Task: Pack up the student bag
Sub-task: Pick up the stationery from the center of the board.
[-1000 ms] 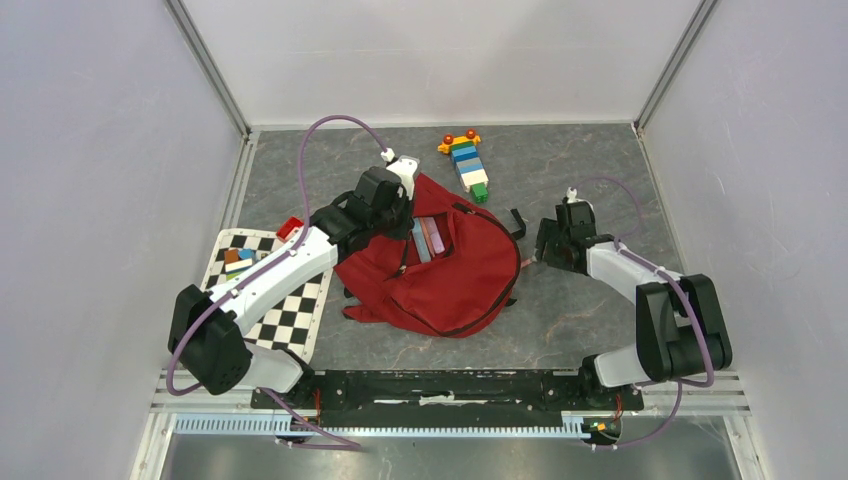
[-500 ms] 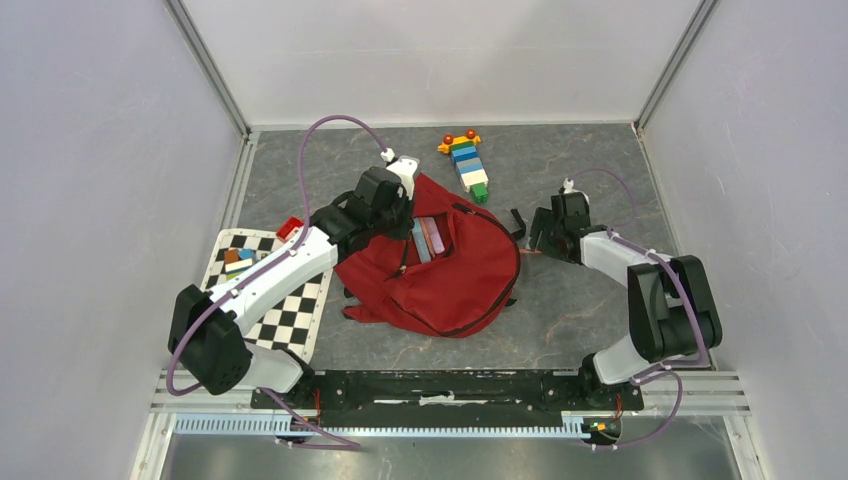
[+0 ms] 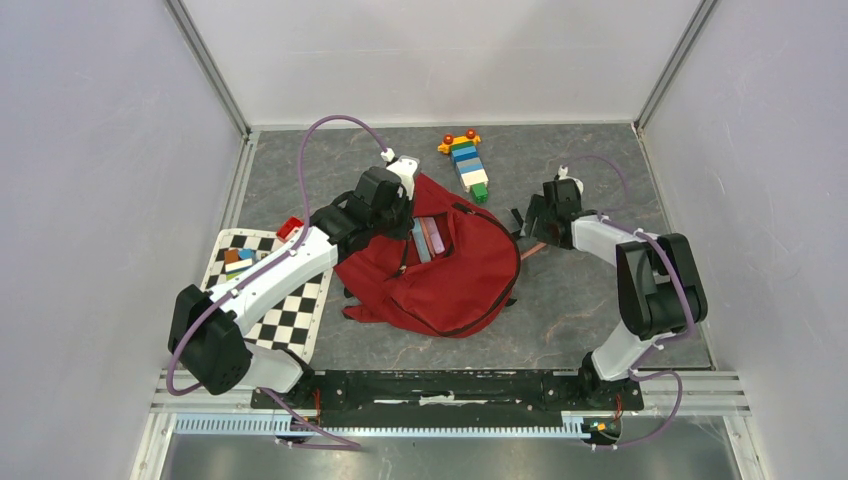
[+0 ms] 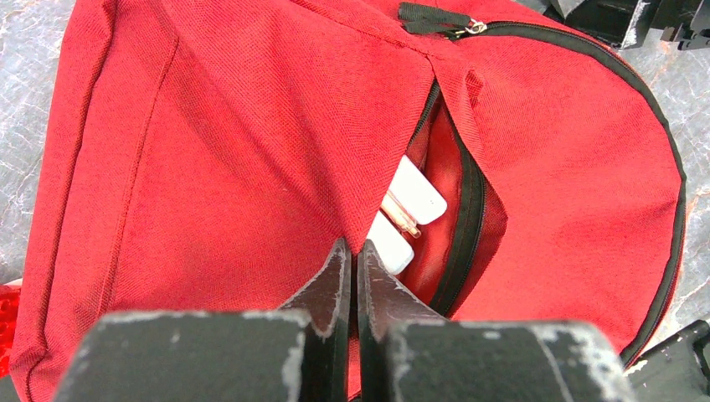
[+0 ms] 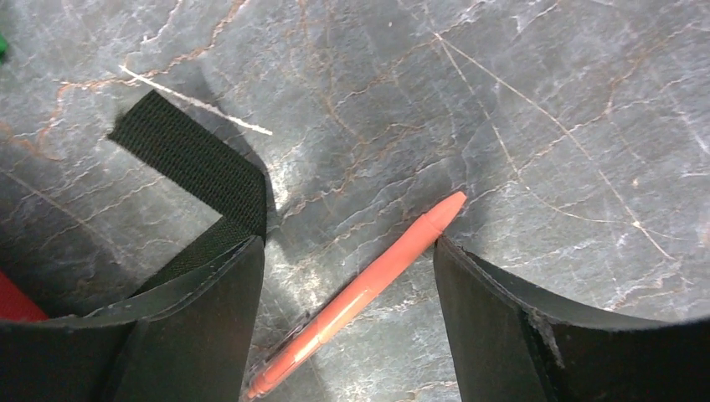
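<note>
The student bag [image 3: 450, 285], dark red with black zippers, lies in the middle of the table with its top pocket open. Flat white and pastel items [image 3: 428, 238] show inside the opening. My left gripper [image 3: 396, 214] is shut on the red fabric edge of the bag [image 4: 251, 126] beside that opening, with white items [image 4: 416, 194] just past its tips [image 4: 352, 251]. My right gripper [image 3: 530, 222] is open just right of the bag. It hangs low over an orange pen [image 5: 368, 289] that lies on the table between its fingers [image 5: 347, 247].
A black bag strap [image 5: 197, 163] lies next to the right gripper's left finger. A colourful block toy [image 3: 466, 165] sits at the back. A checkered board [image 3: 275, 300] with small pieces [image 3: 238, 260] and a small red box [image 3: 290, 228] lie to the left.
My right gripper has moved left and farther back toward the bag, and its jaws have widened a little. The left arm and the bag have not moved.
</note>
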